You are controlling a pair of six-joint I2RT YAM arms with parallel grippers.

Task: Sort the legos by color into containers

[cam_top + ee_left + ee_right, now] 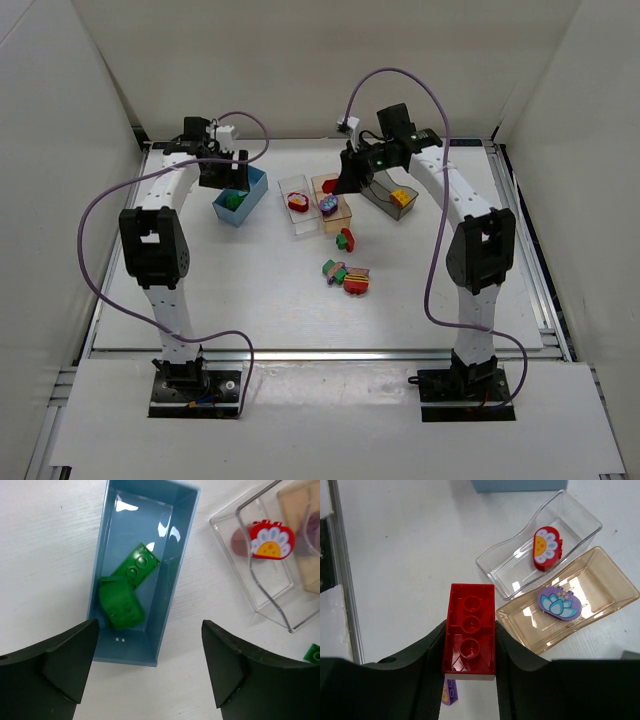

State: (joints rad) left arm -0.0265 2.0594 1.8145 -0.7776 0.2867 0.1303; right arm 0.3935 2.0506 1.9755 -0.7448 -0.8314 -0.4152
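My left gripper (149, 642) stands open above the near end of the light blue container (140, 525), which holds two green legos (125, 592). My right gripper (470, 627) is shut on a red lego (469, 605), held above the table just short of the clear container (515, 570) and the peach container (600, 575). A red flower piece (546, 547) lies in the clear one, a purple flower piece (557, 602) in the peach one. In the top view the grey container (378, 193) holds a yellow lego (400, 197). Several loose legos (346, 275) lie mid-table.
All four containers stand in a row across the far middle of the table (250, 290). A small purple brick (449, 692) lies under my right gripper. A green brick (314, 652) shows at the right edge of the left wrist view.
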